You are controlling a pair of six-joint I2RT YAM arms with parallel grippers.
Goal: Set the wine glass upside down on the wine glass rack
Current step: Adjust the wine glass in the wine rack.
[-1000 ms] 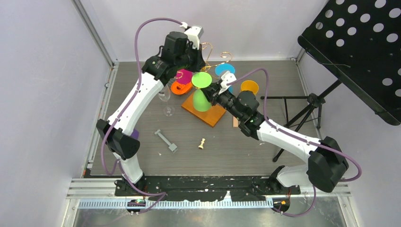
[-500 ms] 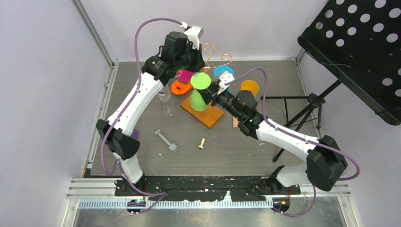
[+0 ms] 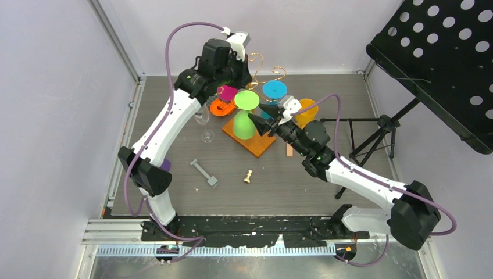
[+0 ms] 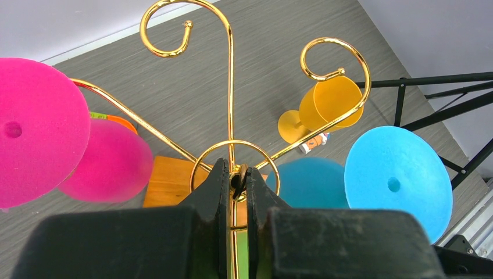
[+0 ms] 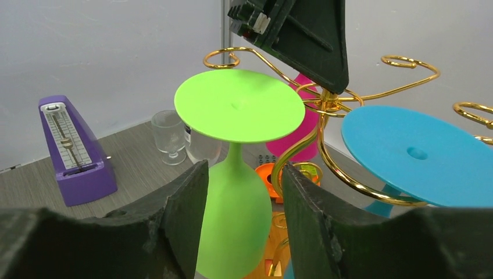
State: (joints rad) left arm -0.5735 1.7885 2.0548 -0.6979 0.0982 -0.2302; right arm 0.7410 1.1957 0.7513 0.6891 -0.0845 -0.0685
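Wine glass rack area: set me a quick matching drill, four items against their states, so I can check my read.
Items:
1. green wine glass
2. yellow wine glass
3. left claw
4. right claw

States:
A. open
B. shut on the post of the wine glass rack
C. on the table, off the rack
D. hanging upside down on the rack

Pairs: 1-D, 2-C, 3-B, 4-A

The left gripper (image 4: 237, 174) is clamped on the central post of the wine glass rack (image 4: 231, 99), just below its gold curls. A pink glass (image 4: 35, 125) hangs upside down on the left and a blue glass (image 4: 398, 180) on the right. Beyond them, a yellow glass (image 4: 328, 104) stands on the grey table (image 4: 261, 64).
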